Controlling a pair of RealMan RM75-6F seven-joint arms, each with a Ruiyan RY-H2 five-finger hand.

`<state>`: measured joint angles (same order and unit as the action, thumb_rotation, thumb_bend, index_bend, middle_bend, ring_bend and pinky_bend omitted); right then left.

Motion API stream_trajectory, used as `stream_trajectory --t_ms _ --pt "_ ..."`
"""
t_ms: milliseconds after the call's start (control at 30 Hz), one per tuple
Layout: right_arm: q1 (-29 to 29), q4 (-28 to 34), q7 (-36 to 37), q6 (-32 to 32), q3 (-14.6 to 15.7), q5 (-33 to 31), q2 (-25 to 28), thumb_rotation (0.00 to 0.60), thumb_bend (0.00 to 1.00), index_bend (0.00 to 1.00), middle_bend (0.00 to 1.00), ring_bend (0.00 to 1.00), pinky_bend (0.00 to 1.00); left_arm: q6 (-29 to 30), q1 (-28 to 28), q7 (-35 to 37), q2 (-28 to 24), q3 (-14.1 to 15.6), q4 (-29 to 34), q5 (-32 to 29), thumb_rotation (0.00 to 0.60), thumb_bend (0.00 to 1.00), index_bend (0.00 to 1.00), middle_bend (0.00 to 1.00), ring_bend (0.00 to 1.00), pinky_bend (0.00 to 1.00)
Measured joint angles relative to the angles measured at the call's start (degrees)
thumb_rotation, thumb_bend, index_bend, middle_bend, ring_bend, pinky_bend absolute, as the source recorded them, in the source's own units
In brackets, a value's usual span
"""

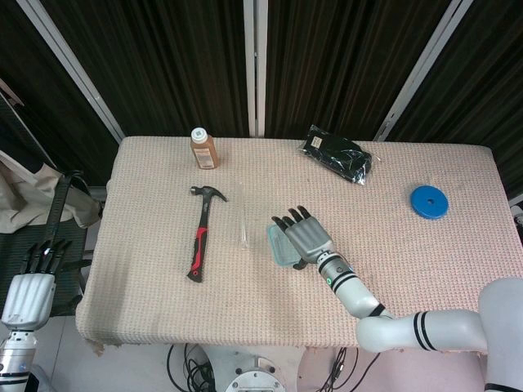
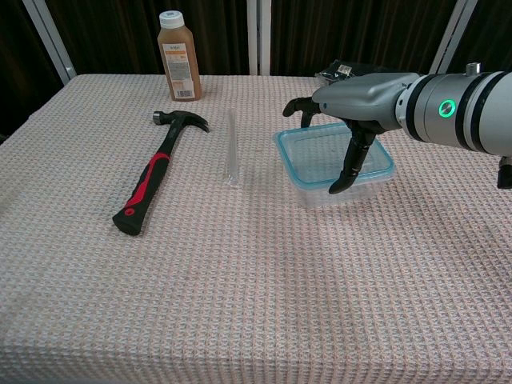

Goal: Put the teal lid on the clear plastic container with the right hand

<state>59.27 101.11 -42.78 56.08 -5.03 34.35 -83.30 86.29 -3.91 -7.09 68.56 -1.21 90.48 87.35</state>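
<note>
The right hand (image 2: 352,120) lay palm-down over the teal-rimmed translucent rectangular lid (image 2: 320,156), fingers reaching past its far edge and the thumb hooked down its near side, so it held the lid across its width; that grip let the lid be steered flat onto the clear plastic container (image 2: 336,188) beneath, which sat right of centre on the worktop (image 2: 240,280). The lid appeared to rest on the container's rim, roughly squared with it, though whether it was pressed home could not be told. The container's thin see-through walls looked light and likely to skid on the coarse beige waffle-weave cloth covering the worktop, which probably explains the gentle downward hold. To the left lay a clear plastic tube (image 2: 232,148) and a steel claw hammer with a red-and-black handle (image 2: 156,172), and behind them stood a brown bottle with a white cap (image 2: 178,56). The left hand (image 1: 29,286) hung off the worktop's edge holding nothing, fingers straight.
</note>
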Motion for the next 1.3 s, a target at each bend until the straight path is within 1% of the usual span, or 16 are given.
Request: stream_trajectory --t_ms 400,700,1167,1300 --pt "0.18 -1.80 1.32 -0.24 0.07 -0.41 -1.03 0.600 0.11 0.00 0.38 0.02 0.00 -0.06 0.02 0.00 0.01 0.11 -0.02 -0.07 0.600 0.00 0.08 0.07 0.00 0.00" --pt "-1.03 -1.82 3.28 0.37 0.32 0.70 -0.47 0.600 0.11 0.00 0.38 0.02 0.00 0.32 0.18 0.41 0.15 0.19 -0.39 0.19 0.600 0.00 0.08 0.07 0.00 0.00" --pt "-1.96 -4.34 5.64 -1.39 0.72 1.77 -0.51 0.600 0.11 0.00 0.36 0.02 0.00 0.45 0.42 0.47 0.49 0.34 -0.70 0.09 0.600 0.00 0.08 0.07 0.00 0.00" --pt "-2.60 -5.14 6.83 -1.94 0.91 2.45 -0.19 0.600 0.11 0.00 0.34 0.01 0.00 0.34 0.45 0.43 0.55 0.35 -0.70 -0.07 0.600 0.00 0.08 0.07 0.00 0.00"
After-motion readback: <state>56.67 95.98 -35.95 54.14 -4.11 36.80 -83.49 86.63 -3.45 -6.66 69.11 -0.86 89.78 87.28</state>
